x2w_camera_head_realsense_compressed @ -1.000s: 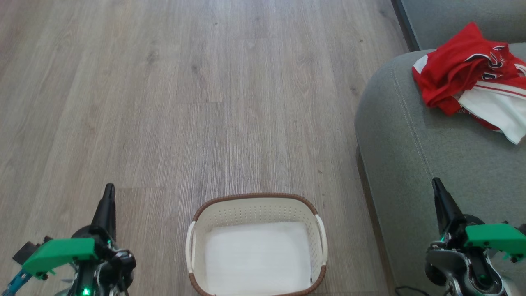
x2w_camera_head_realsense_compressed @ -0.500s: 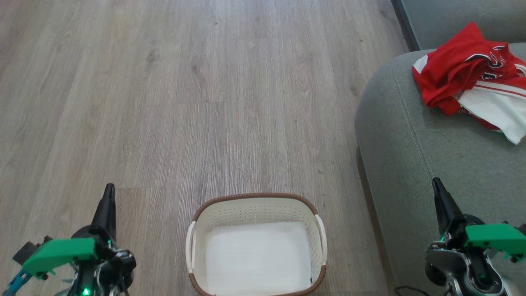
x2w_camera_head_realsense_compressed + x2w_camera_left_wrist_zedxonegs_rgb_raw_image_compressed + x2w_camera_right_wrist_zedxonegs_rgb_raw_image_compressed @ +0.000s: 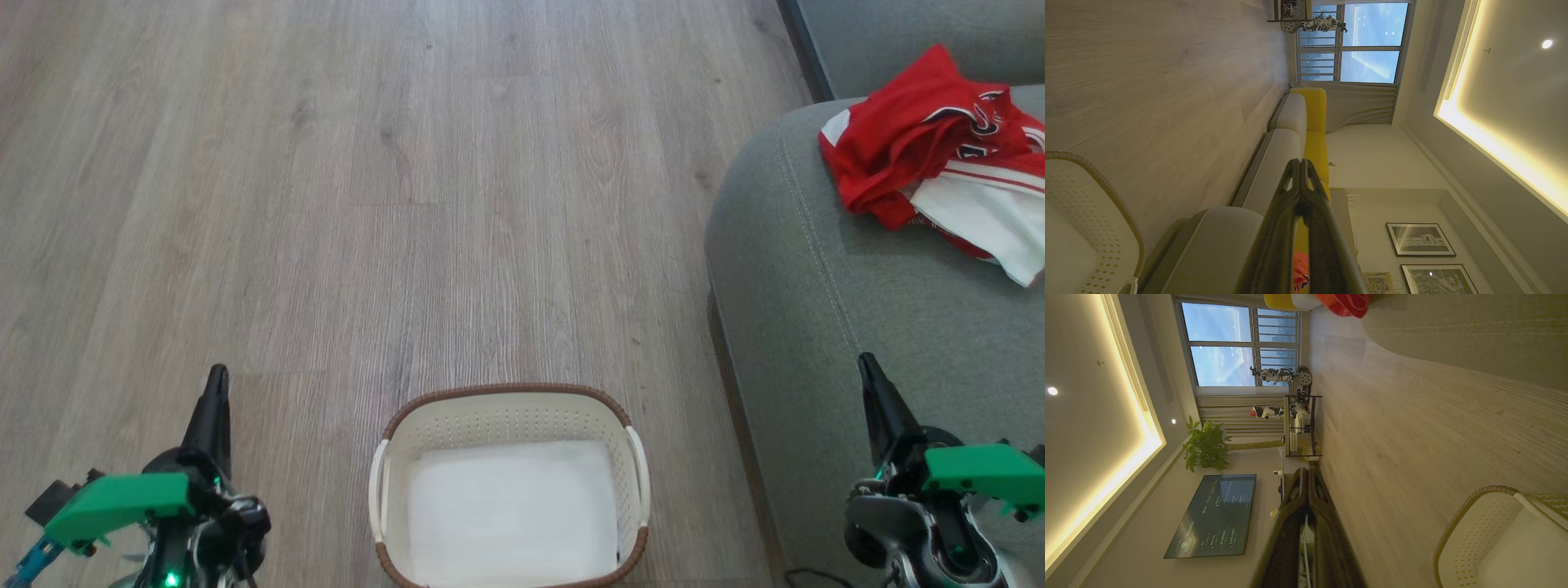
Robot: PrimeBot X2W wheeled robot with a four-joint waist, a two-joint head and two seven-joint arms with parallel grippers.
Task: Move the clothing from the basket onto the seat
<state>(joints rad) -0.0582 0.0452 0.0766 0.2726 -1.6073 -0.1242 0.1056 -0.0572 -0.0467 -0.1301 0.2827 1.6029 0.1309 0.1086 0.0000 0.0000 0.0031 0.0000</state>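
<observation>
Clothing (image 3: 902,139) lies crumpled on the seat (image 3: 816,294), at the upper right of your head view, well apart from the basket.

By size, the wood floor (image 3: 408,204) takes most of that view, its planks running away from you. The seat comes next, down the right side. Its rounded edge and stitched seam also run away from you.

The basket (image 3: 506,391) stands on the floor at bottom centre, just left of the seat's edge, with a white handle on each side. The frame cuts off its near end, so you cannot tell its long axis. A flat white liner (image 3: 510,506) covers its bottom.

The clothing heap is longer than it is wide, and its long axis slants from upper left to lower right. The bunched red end points up and left, away from you, while the white panel trails to the frame's right edge. Black lettering shows on a fold near the top.

Your left pincer (image 3: 216,377) hangs over the floor at lower left, left of the basket. Your right pincer (image 3: 865,366) hangs over the seat at lower right. Both point up the view with their fingers pressed together, and both are empty.
</observation>
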